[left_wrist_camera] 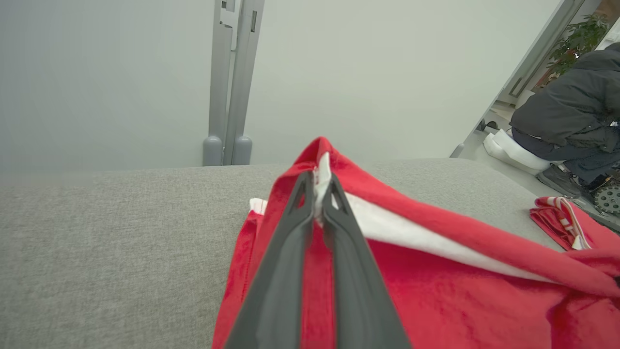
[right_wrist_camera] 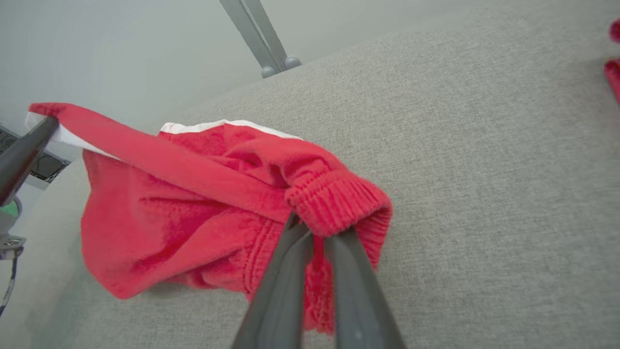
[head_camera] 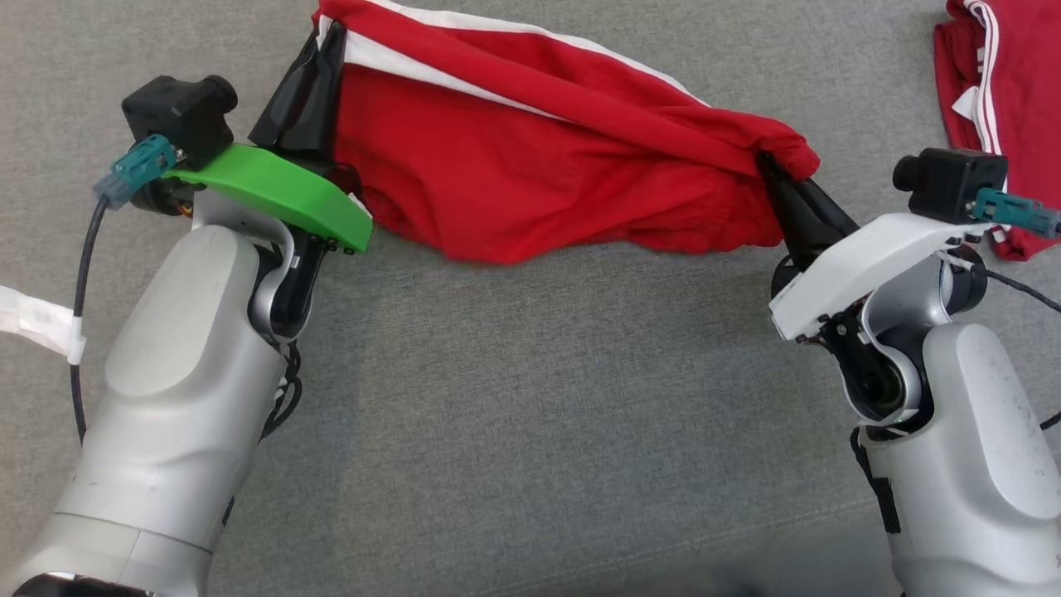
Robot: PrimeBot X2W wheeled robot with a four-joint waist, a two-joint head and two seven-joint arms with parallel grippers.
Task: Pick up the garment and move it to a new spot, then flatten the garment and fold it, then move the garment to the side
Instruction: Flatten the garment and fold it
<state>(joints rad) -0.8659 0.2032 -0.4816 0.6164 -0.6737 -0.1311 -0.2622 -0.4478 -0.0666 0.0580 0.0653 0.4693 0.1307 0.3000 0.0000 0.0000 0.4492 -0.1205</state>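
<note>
A red garment [head_camera: 530, 166] with white stripes hangs stretched between my two grippers above the grey fabric surface [head_camera: 530, 414]. My left gripper [head_camera: 327, 37] is shut on its left end; in the left wrist view the gripper [left_wrist_camera: 317, 186] pinches a red and white edge of the garment [left_wrist_camera: 460, 291]. My right gripper [head_camera: 767, 162] is shut on the right end; in the right wrist view the gripper [right_wrist_camera: 315, 228] grips the ribbed red hem of the garment [right_wrist_camera: 193, 213]. The cloth sags in the middle, its lower fold near the surface.
A second red garment [head_camera: 1003, 91] with white stripes lies folded at the far right, also seen as a red folded stack in the left wrist view. A person [left_wrist_camera: 571, 116] crouches beyond the surface's far right. A grey post [left_wrist_camera: 232, 82] stands behind.
</note>
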